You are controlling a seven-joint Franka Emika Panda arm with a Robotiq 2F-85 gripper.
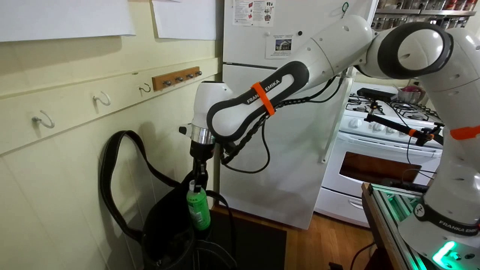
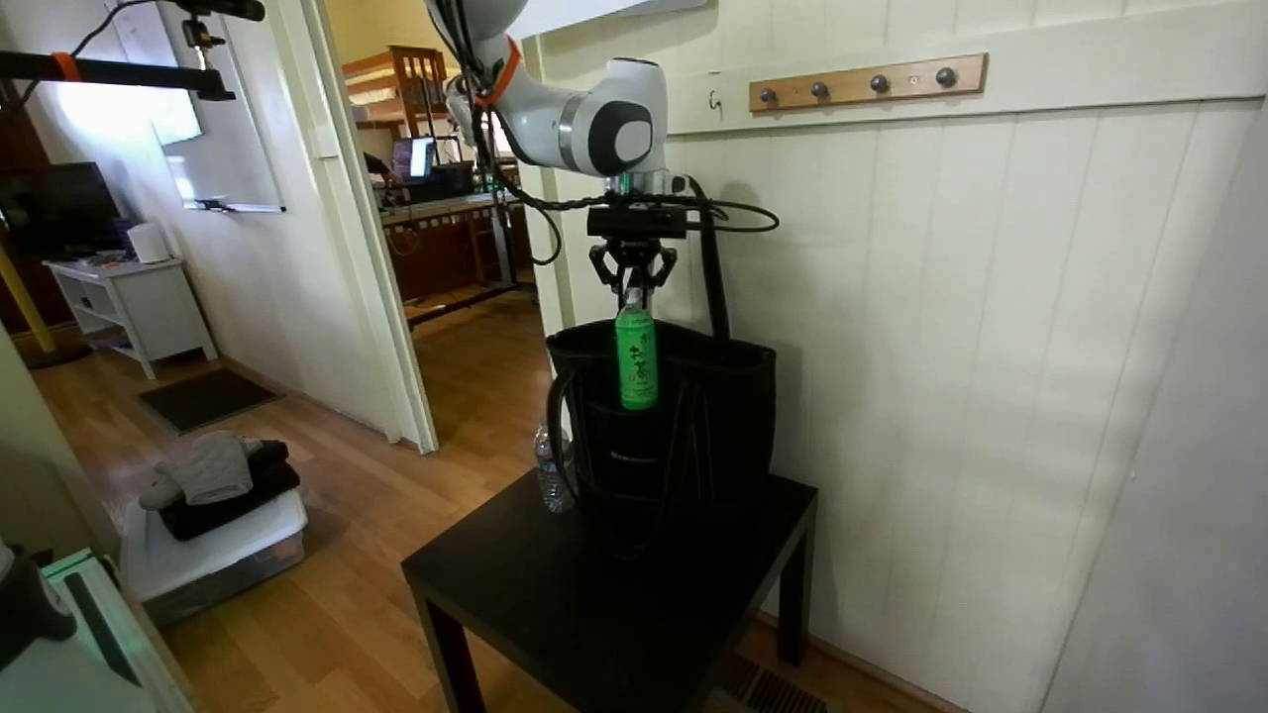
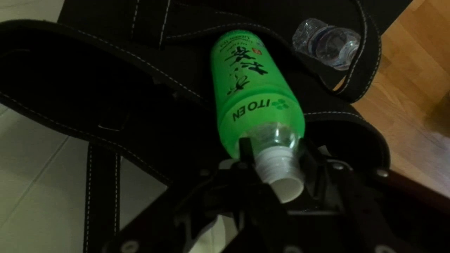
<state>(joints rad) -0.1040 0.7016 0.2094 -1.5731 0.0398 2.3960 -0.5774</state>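
Observation:
A green-labelled bottle [image 3: 253, 77] hangs roughly upright by its white-topped neck, with my gripper [image 3: 276, 147] shut on it. One finger lies on each side of the neck. In both exterior views the gripper [image 1: 199, 187] points down and the green bottle [image 2: 637, 361] is below it, against the side of a black bag [image 2: 738, 436]. The wrist view has the bag's wide dark opening left of the bottle. There the bottle's base meets a stitched edge of the bag; whether it sits inside a pocket, I cannot tell.
The bag stands on a low black table [image 2: 614, 604] by the panelled wall [image 2: 991, 297]. Close to the bag is a clear plastic bottle [image 3: 330, 45]. A tall black strap [image 1: 108, 180] loops up near the wall hooks [image 1: 44, 120]. Behind the arm is a white fridge [image 1: 270, 187].

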